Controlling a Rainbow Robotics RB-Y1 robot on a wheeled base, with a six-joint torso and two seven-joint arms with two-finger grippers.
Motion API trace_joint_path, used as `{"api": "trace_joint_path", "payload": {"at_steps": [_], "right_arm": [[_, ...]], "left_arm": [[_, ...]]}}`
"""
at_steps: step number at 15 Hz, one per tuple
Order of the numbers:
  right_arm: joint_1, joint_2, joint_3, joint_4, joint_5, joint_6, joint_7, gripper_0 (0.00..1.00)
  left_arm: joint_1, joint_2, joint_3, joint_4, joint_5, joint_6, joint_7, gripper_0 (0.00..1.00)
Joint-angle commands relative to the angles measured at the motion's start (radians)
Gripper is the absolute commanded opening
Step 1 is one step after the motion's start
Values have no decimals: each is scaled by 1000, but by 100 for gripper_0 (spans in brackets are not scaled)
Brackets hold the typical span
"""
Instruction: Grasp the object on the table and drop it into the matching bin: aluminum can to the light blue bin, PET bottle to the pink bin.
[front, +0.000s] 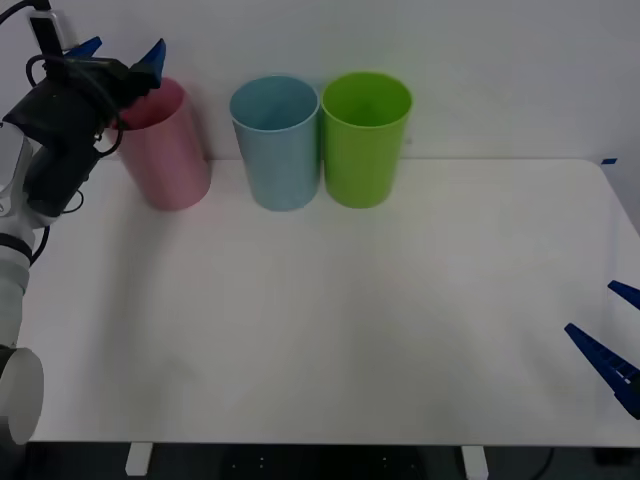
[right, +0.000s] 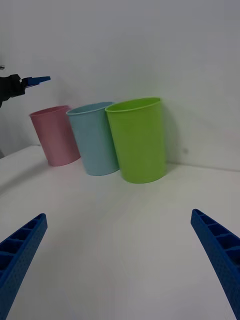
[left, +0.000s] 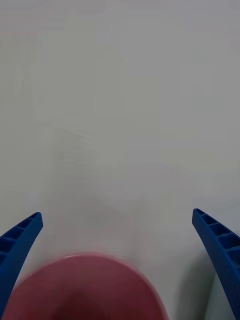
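My left gripper (front: 122, 50) hangs open just above the mouth of the pink bin (front: 165, 150) at the table's far left, with nothing between its fingers. The left wrist view has the pink bin's rim (left: 85, 285) right under the spread fingers of that gripper (left: 117, 215). The light blue bin (front: 277, 150) stands upright beside the pink one. The PET bottle is out of view. My right gripper (front: 592, 310) hovers open and empty above the table's right edge; its wrist view (right: 119, 215) faces the pink bin (right: 55, 135) and the light blue bin (right: 95, 140).
A bright green bin (front: 363, 145) stands touching the light blue one on its right, all three in a row along the back wall. The white table (front: 330, 320) stretches bare from the bins to its front edge.
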Motion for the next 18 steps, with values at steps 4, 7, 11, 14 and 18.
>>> {"api": "trace_joint_path", "payload": {"at_steps": [4,7,11,14,18], "right_arm": [[0,0,0,0,0,0,0,100],[0,0,0,0,0,0,0,100],[0,0,0,0,0,0,0,100],[0,0,0,0,0,0,0,100],[0,0,0,0,0,0,0,100]], "left_arm": [[233,9,-35,-248,160,-12,-26,100],[348,14,-34,-357,209,-48,-35,100],[523,18,3,-504,270,-196,-47,100],[660,28,43,-601,310,-333,-55,100],[819,28,120,-688,326,-502,-78,100]]}}
